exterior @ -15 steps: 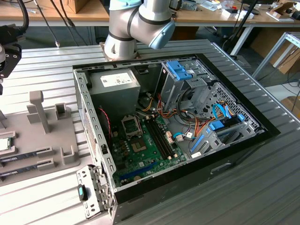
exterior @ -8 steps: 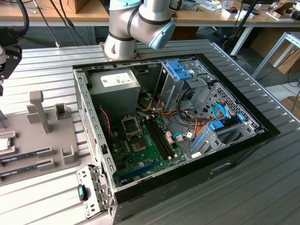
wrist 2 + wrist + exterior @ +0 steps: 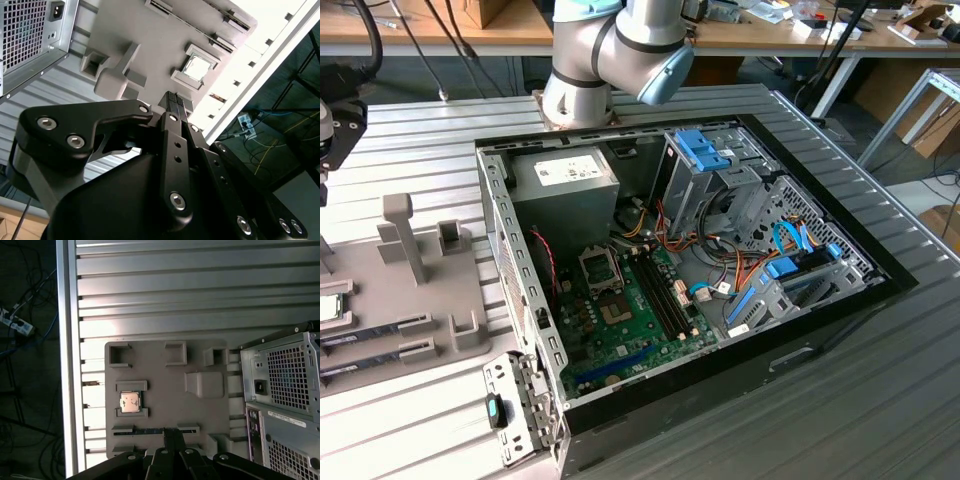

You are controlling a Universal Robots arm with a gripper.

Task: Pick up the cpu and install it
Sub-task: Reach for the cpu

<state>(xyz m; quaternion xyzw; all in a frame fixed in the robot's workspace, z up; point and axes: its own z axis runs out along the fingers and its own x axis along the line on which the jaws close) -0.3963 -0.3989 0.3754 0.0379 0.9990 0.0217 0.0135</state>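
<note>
The cpu (image 3: 130, 402), a small square chip with a silvery top, lies flat in a raised holder on the grey fixture tray (image 3: 160, 375). It also shows in the second wrist view (image 3: 196, 68), and at the exterior view's left edge (image 3: 329, 308). My gripper (image 3: 170, 432) hovers above the tray's edge, beside the cpu and apart from it. Its black fingertips (image 3: 177, 102) are pressed together with nothing between them. The dark metal-framed socket (image 3: 615, 308) sits on the green motherboard inside the open computer case (image 3: 510, 260).
Long memory sticks (image 3: 370, 330) lie in slots on the tray, among upright grey posts (image 3: 402, 235). The case holds a power supply (image 3: 565, 180), drive cages (image 3: 720, 170) and loose cables. The ribbed metal table's edge (image 3: 67, 365) runs close to the tray.
</note>
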